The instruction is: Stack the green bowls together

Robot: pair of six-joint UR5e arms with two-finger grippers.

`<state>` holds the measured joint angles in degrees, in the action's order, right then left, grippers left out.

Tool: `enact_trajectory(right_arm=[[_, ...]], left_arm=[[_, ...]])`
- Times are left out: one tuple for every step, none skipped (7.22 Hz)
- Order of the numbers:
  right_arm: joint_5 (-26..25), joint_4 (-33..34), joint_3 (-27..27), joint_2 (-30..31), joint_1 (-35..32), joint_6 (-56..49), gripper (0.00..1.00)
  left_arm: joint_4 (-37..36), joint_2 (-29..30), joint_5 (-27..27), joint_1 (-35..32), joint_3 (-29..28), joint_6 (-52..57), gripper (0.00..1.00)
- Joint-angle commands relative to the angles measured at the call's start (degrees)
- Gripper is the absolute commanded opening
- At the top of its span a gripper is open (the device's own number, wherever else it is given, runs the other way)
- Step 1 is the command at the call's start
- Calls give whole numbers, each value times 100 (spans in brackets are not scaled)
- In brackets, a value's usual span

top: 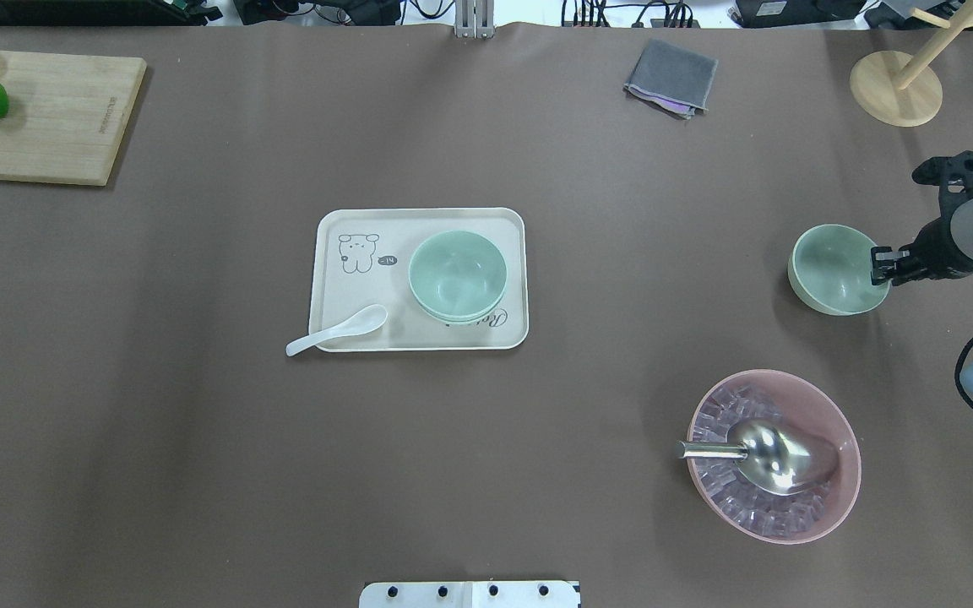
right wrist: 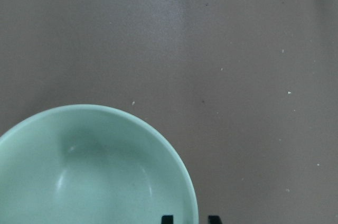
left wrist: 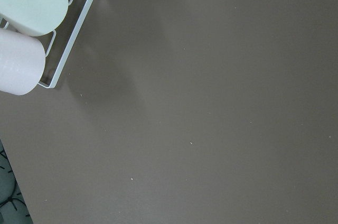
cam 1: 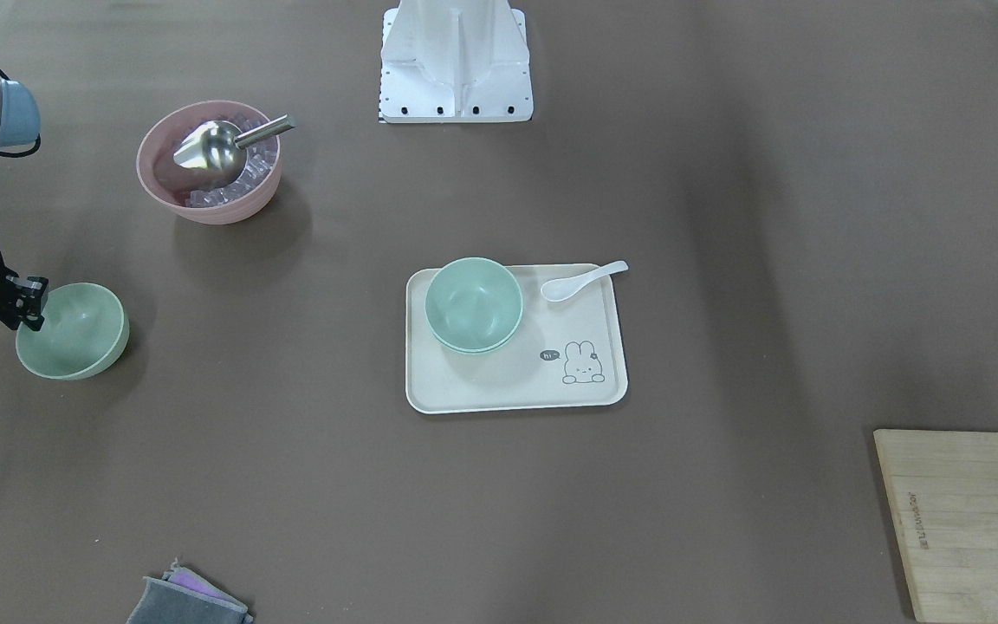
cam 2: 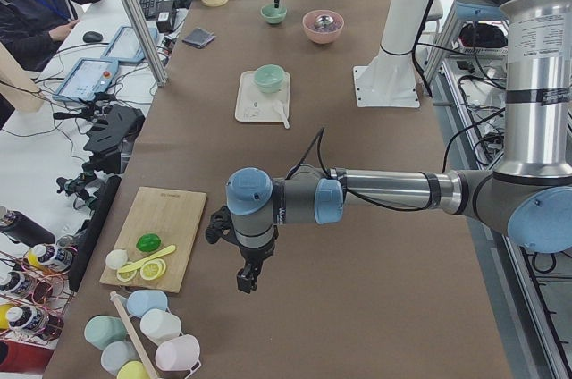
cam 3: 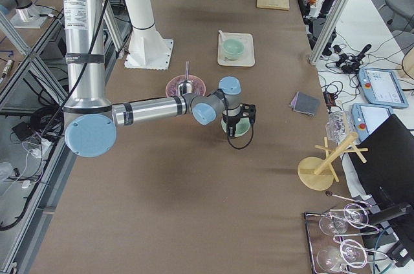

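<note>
Right tool (top: 879, 266): partly spread, with its fingers (right wrist: 167, 220) set either side of the rim of the lone green bowl (top: 833, 268), one inside and one outside. No clamping contact is visible. This bowl rests on the surface (top: 622, 422) directly below the tool.

The nested pair of green bowls (top: 457, 274) stands on a tray (top: 343, 329), well apart from the right tool, towards the robot's left.

Left tool (cam 2: 245, 281): hangs over bare surface beside a chopping board (cam 2: 170, 218). How far it is open cannot be determined.
</note>
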<state>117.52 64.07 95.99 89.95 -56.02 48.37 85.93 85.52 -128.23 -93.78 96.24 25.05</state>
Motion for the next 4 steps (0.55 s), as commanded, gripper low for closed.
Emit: enact_trajectory(right_arm=[[-1, 0, -1, 14, 3, -3, 34], [-1, 0, -1, 14, -6, -3, 34], [-1, 0, -1, 14, -6, -3, 34], [-1, 0, -1, 14, 3, 5, 29]], left_arm=[[3, 0, 0, 0, 0, 0, 98], [12, 0, 0, 0, 0, 0, 98], [12, -9, 0, 0, 9, 0, 98], [21, -26, -9, 0, 9, 0, 98]])
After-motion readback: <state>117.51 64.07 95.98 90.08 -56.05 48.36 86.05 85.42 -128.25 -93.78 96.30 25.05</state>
